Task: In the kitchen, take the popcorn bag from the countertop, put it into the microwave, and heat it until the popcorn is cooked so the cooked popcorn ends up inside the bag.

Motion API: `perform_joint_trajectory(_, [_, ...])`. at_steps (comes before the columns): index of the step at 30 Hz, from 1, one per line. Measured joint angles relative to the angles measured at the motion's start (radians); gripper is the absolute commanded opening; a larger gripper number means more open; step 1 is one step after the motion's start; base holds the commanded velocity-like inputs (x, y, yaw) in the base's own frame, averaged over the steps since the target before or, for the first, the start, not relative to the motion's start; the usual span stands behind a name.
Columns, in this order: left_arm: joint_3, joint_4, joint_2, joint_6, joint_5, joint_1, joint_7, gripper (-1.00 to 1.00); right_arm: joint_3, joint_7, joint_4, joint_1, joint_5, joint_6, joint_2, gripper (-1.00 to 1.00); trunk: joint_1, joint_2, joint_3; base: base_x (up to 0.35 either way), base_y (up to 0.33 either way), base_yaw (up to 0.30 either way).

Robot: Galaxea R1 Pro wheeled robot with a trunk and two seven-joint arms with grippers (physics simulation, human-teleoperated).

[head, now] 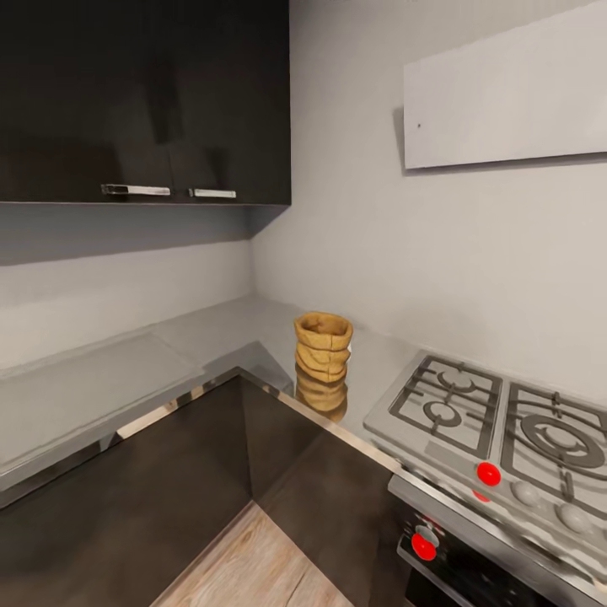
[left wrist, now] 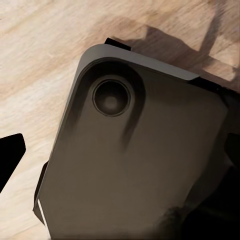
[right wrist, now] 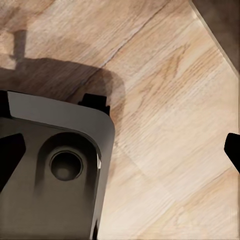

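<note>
The popcorn bag (head: 323,347), a golden-brown ringed sack with a rolled rim, stands upright on the glossy grey countertop (head: 211,337) in the inner corner, its reflection below it. Its contents are hidden. The microwave is out of view. In the left wrist view my left gripper (left wrist: 120,155) hangs open over the robot's grey base (left wrist: 135,165), with a dark fingertip (left wrist: 10,157) at the frame's edge. My right gripper (right wrist: 120,152) is open too, above the wooden floor (right wrist: 165,115), with nothing between its fingers.
A gas hob (head: 497,421) with red knobs sits right of the bag, above a steel oven front (head: 455,556). Dark wall cabinets (head: 143,101) hang at the upper left. Dark brown cabinet fronts (head: 169,489) form an inner corner over wooden floor (head: 253,565).
</note>
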Motion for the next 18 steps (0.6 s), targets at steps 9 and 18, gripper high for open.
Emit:
perform_joint_trajectory(9, [0.000,0.001,0.000,0.000,0.000,0.000,0.001,1.00,0.000,0.002,0.000,0.000,0.017,0.005,0.015,1.00,-0.035,0.063,0.025,0.000,0.000,0.000])
perform_joint_trajectory(18, [0.001,0.002,0.000,0.000,0.001,0.000,0.001,1.00,0.000,0.002,0.000,0.000,0.018,0.005,0.015,1.00,-0.069,0.126,0.039,0.000,0.000,0.000])
